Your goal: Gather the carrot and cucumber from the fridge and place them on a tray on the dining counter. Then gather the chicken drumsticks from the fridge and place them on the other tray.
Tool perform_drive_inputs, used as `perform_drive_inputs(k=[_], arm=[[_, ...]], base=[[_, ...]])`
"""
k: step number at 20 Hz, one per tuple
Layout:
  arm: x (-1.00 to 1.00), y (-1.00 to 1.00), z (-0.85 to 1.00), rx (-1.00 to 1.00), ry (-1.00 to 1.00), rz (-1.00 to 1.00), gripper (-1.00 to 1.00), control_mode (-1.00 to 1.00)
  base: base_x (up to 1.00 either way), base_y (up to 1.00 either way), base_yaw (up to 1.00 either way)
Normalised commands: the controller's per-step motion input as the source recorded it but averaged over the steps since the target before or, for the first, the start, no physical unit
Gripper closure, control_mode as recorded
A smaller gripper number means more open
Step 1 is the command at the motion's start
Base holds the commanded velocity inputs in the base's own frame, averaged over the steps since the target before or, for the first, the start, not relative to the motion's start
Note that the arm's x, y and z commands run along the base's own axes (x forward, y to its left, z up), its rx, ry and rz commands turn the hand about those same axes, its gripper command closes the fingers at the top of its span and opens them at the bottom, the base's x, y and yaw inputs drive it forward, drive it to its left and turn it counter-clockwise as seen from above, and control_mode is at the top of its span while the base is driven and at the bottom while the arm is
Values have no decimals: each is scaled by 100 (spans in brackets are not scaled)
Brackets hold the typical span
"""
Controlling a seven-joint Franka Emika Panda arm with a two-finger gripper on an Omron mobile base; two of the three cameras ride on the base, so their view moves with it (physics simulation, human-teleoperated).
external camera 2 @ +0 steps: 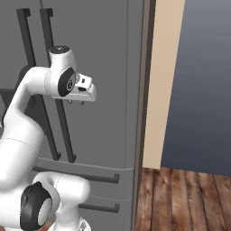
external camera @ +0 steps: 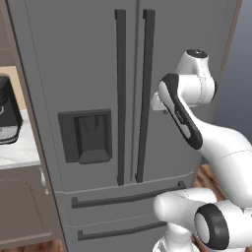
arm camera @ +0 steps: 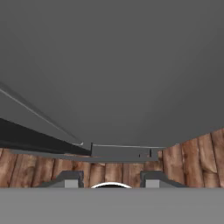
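Fridge, tall grey double-door unit, is closed; the tool, partly open and empty, risks missing the right door's dark vertical handle.

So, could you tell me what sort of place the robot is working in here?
Most likely a home kitchen: a grey French-door fridge with a dispenser and drawer handles, a pale counter carrying a dark appliance, and a wood plank floor.
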Motion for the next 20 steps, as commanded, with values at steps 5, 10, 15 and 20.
perform_drive_inputs(k=[5,10,15,20], arm=[[-18,0,-13,0,0,0,-100,-100],[-41,1,-29,0,-4,0,-100,-100],[-45,1,-31,0,-4,0,-100,-100],[-26,0,-20,0,-1,0,-100,-100]], base=[[0,0,0],[0,0,0],[0,0,0],[0,0,0]])
